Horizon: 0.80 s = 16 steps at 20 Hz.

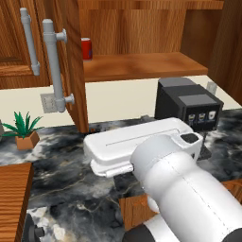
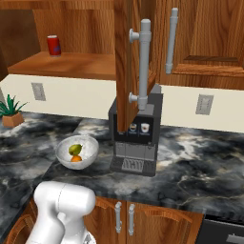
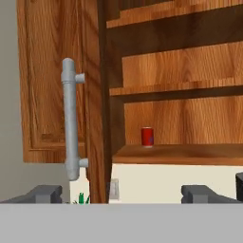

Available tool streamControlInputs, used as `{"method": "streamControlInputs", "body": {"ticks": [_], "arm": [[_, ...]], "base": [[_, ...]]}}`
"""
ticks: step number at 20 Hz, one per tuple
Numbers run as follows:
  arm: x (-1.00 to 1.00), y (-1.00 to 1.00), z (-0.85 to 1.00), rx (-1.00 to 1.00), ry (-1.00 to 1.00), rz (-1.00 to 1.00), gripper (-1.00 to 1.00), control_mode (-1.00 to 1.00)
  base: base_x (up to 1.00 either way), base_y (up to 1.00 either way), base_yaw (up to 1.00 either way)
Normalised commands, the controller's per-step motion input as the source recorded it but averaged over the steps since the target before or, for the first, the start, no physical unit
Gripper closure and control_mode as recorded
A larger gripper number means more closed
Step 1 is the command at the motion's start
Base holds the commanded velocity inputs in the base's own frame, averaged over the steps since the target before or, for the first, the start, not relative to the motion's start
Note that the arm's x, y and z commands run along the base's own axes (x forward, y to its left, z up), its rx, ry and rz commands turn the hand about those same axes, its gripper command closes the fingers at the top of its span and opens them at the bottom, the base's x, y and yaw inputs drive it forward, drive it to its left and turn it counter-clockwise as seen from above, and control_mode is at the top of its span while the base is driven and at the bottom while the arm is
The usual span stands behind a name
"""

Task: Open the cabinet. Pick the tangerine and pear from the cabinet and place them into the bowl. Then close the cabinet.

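Note:
The cabinet [image 1: 137, 66] stands open, both doors swung out edge-on. Its left door handle [image 1: 54, 66] and right door handle [image 2: 143, 62] face outward. On its shelf [image 2: 66, 64] stands only a red can [image 2: 54, 45]. The pale bowl [image 2: 88, 145] sits on the counter left of the coffee machine and holds the yellow-green pear [image 2: 75, 149] and the orange tangerine [image 2: 76, 158]. In the hand view my gripper [image 3: 123, 194] is open with nothing between its fingertips [image 3: 45, 193]. It faces the cabinet [image 3: 180, 154] from a distance, with the left door's handle [image 3: 70, 123] ahead on the left.
A black coffee machine [image 2: 136, 138] stands under the open right door. A potted plant [image 1: 23, 130] sits at the left of the marble counter [image 2: 200, 167]. A neighbouring closed door with its own handle [image 1: 28, 42] is at far left. My white arm [image 1: 142, 146] hangs over the counter.

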Motion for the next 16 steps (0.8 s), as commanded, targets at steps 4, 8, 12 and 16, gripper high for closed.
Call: {"method": "streamControlInputs", "body": {"ticks": [4,8,12,16], "arm": [[0.0,0.94,0.0,-0.02,-0.14,-0.06,-1.0,-1.0],[0.0,0.86,0.0,-0.02,-0.15,-0.13,-1.0,-1.0],[0.05,0.61,0.0,-0.03,-0.14,-0.24,-1.0,-1.0],[0.07,0.27,0.0,0.0,-0.12,-0.33,-1.0,-1.0]], "base": [[0.0,0.0,0.0],[0.0,0.0,0.0],[0.0,0.0,0.0],[0.0,0.0,0.0]]}}
